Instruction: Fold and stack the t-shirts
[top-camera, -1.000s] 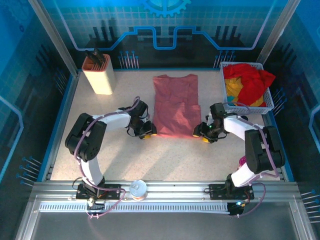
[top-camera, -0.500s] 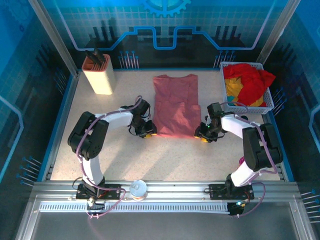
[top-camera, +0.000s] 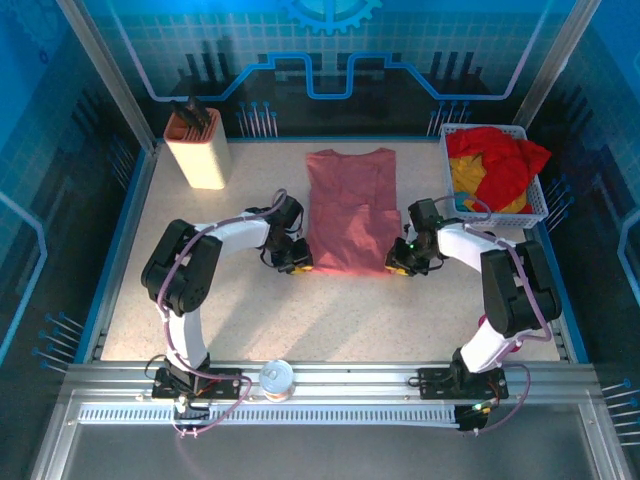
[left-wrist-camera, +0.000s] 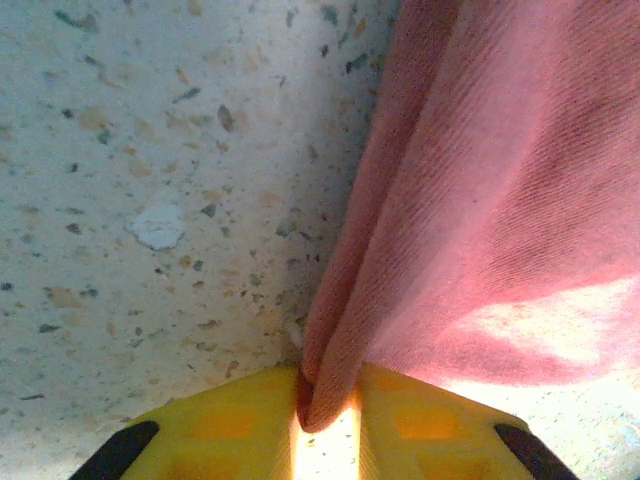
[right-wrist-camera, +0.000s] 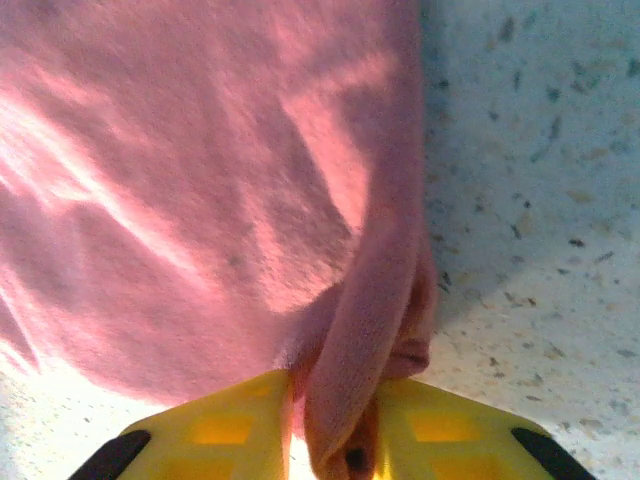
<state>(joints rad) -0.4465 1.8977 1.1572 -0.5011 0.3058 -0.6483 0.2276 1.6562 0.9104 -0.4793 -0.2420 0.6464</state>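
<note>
Pink shirt (top-camera: 350, 210) lies flat on your desk (top-camera: 250, 320); your left hand (top-camera: 296, 265) and right hand (top-camera: 398, 266) are each closing on a near corner.

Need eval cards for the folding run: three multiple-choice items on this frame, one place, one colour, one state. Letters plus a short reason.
1. Where does the white basket stand? A) far right corner of the table B) far left corner C) near edge, centre
2. What colour is the shirt spread on the table? A) yellow B) salmon-pink C) blue
3. What state is the left tool in? A) open above the table B) shut on nothing C) closing on the shirt's near corner
Key: 1 A, the top view has it at the far right. 2 B, the flat cloth is salmon-pink. 3 C, the left wrist view shows cloth between its closing jaws.
</note>
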